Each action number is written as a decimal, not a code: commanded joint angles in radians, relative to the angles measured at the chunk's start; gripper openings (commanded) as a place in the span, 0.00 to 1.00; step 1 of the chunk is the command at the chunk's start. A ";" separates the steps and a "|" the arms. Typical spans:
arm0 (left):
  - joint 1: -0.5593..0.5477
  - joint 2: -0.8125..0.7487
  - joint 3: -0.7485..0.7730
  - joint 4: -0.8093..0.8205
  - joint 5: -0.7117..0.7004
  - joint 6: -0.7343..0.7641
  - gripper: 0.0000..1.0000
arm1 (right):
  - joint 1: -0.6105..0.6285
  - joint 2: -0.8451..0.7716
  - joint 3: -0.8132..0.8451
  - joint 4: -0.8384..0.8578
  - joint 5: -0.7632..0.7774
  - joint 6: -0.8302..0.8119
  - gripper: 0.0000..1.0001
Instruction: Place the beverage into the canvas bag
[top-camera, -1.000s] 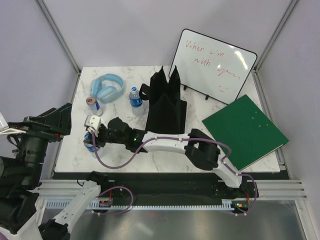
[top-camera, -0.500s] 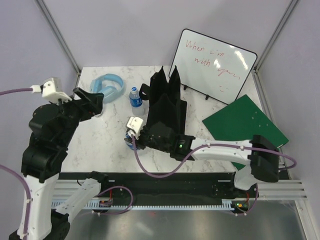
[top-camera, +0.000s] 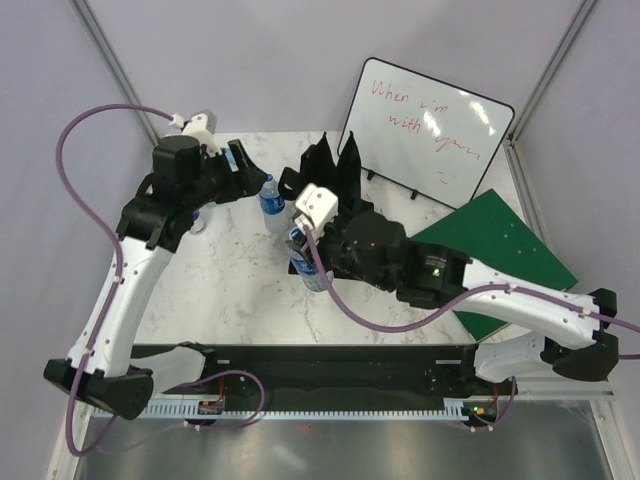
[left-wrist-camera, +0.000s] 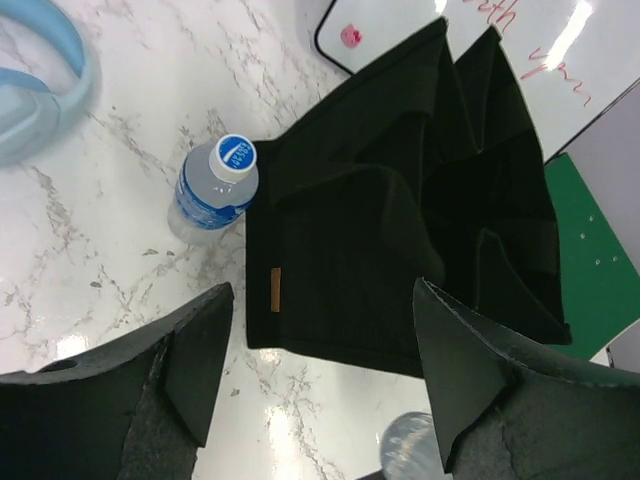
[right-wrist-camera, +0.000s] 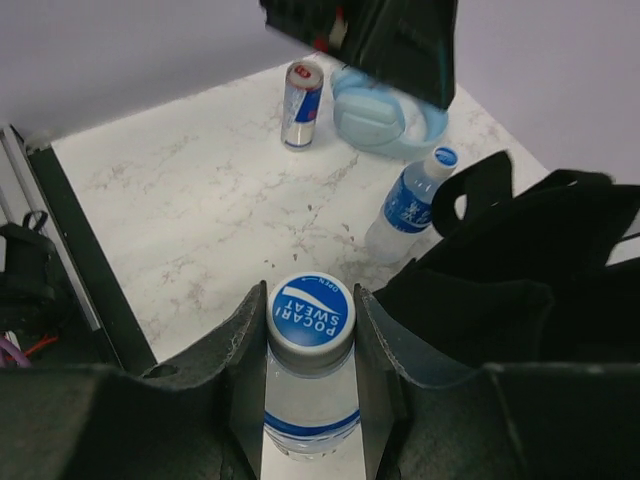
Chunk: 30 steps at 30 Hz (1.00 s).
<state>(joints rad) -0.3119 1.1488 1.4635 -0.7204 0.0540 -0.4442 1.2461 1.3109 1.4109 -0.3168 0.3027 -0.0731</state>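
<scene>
So the bottle (right-wrist-camera: 310, 390) is upright in the right claw (right-wrist-camera: 310, 320), both fingers (right-wrist-camera: 250, 370) pressed on its sides just under the blue Pocari Sweat cap. The claw is only partly closed, as far as the bottle lets it go. It's not in the bag (top-camera: 335, 195). From the top view it sits just off the bag's near-left corner, around the middle of the counter (top-camera: 230, 285). Its base is lifted well off the marble.

The bag stands open-topped toward the far edge of the counter, black and floppy. Its handles are hard to pick out against the black.

A second bottle (left-wrist-camera: 215, 190) with the same blue label stands just beside the bag's left side, upright on the counter.

The left claw (left-wrist-camera: 322, 310) hovers high up near that second bottle. It's spread wide with nothing in it.

Further out, the blue headphones (right-wrist-camera: 385, 115) and a can (right-wrist-camera: 300, 103) sit near the far-left corner, close together. A whiteboard (top-camera: 430, 125) with red scribble leans at the far-right corner behind the bag. A green board (top-camera: 490, 265) lies flat along the right edge.
</scene>
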 joint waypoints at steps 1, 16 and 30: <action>-0.003 0.055 0.040 0.094 0.086 0.064 0.81 | 0.001 -0.010 0.279 -0.122 0.113 0.001 0.00; -0.058 0.287 0.075 0.196 0.211 0.071 0.79 | -0.089 0.214 0.799 -0.260 0.266 -0.160 0.00; -0.090 0.365 0.081 0.216 0.218 0.094 0.33 | -0.318 0.370 0.924 -0.176 0.116 -0.186 0.00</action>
<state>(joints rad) -0.3996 1.5154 1.5063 -0.5453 0.2501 -0.3893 0.9531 1.6814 2.2620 -0.6525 0.4671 -0.2287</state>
